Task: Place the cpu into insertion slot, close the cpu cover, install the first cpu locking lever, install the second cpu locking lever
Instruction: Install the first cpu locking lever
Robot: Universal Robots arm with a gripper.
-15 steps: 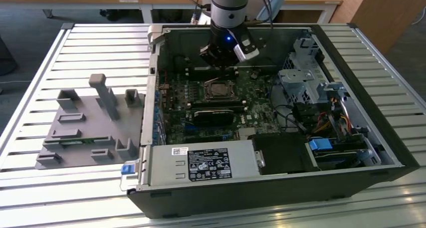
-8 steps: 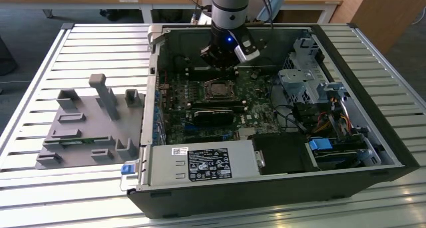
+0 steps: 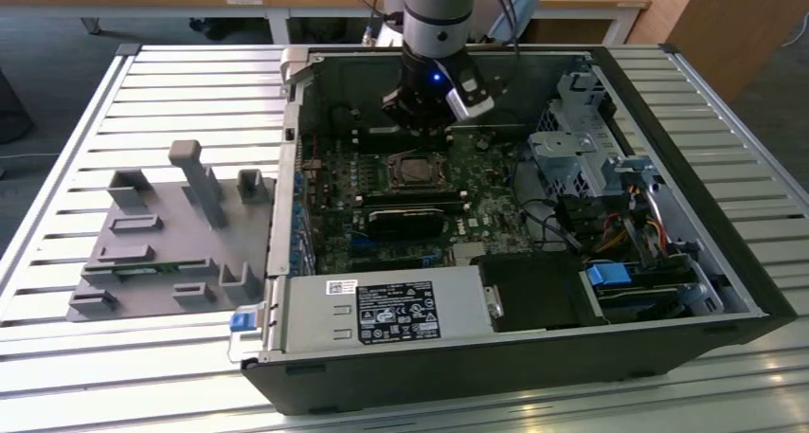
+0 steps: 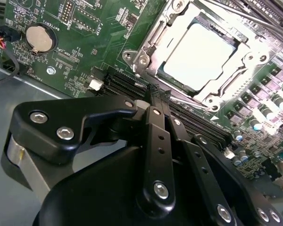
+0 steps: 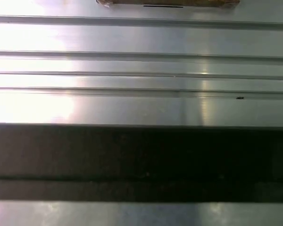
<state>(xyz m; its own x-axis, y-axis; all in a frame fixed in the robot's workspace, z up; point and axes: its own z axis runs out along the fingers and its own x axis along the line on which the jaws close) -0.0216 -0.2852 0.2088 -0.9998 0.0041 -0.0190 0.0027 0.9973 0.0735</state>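
Arm: you see the gripper [image 3: 427, 120] hanging inside the open computer case [image 3: 708, 262], low over the green motherboard [image 3: 339, 191], just behind the socket in the exterior view.
Fingers: in the second wrist view the two black fingers [image 4: 158, 101] are pressed together with nothing between them, their tips close above the long black card slots [image 4: 120, 84] beside the socket.
Cpu: you find the cpu [image 4: 200, 56] lying flat in the insertion slot [image 3: 414, 171], its pale silvery face up and brightly lit.
Cpu cover: the cpu cover [image 4: 153, 40] lies down around the chip, its metal frame bordering all visible sides.
Levers: you cannot tell from these views whether the thin locking levers are latched.
Nearby on board: a round coin battery [image 4: 39, 38] sits well apart from the socket.
Outside the case: a grey fixture tray [image 3: 165, 234] rests on the slatted metal table [image 3: 76, 357] on the exterior view's left.
First wrist view: you look at pale table slats [image 5: 141, 66] and a dark band [image 5: 141, 160].
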